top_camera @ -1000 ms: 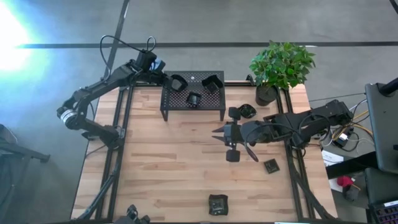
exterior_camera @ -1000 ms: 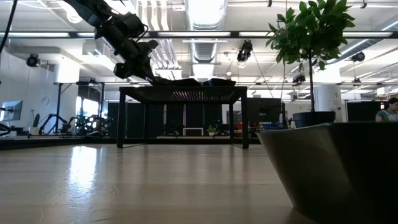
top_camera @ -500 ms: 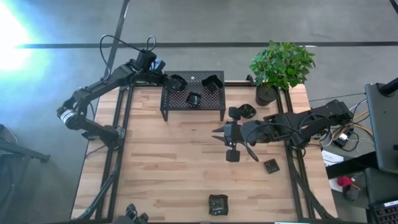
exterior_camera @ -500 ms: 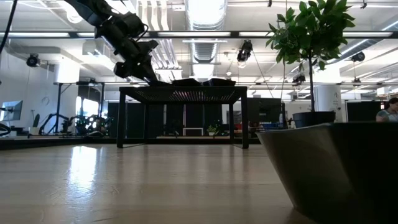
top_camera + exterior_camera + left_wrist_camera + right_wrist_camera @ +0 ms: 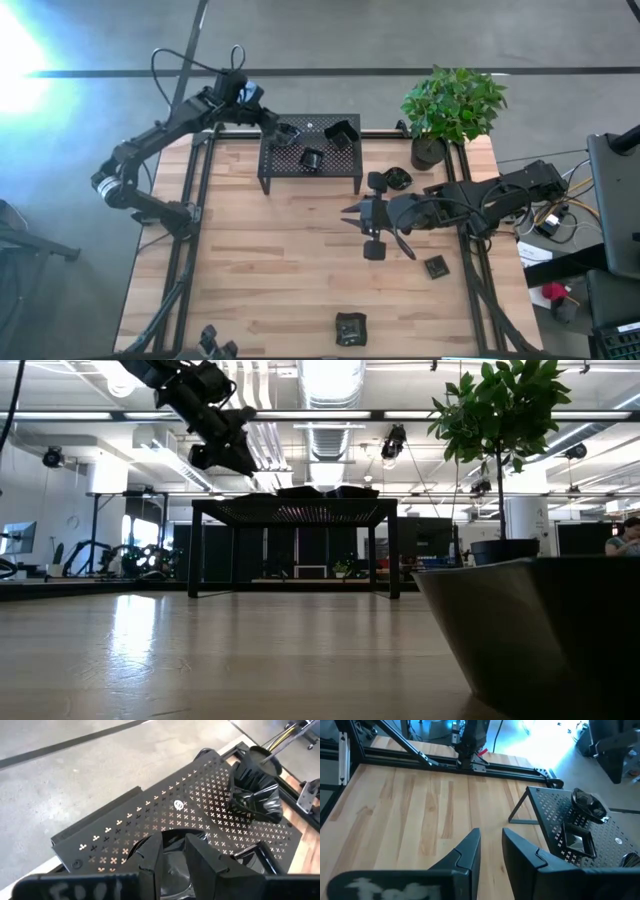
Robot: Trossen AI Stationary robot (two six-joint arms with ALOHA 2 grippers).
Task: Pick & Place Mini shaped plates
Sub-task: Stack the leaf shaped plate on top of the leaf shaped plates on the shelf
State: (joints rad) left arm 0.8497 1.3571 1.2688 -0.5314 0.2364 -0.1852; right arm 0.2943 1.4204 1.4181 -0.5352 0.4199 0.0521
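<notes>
Black perforated rack (image 5: 310,152), upper centre, carries three mini shaped plates (image 5: 288,133). The left gripper (image 5: 272,125), fingers parted and empty, hovers over its leftmost; lifting straight up best avoids nudging it. Right gripper (image 5: 352,218), mid-frame, likewise parted, empty.

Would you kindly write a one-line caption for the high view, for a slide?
Left gripper open above a rack bearing three mini plates; right gripper empty over bare table.

Wooden table (image 5: 270,260) bears perforated rack (image 5: 310,160), plant pot (image 5: 428,152), scattered mini plates (image 5: 351,328).
</notes>
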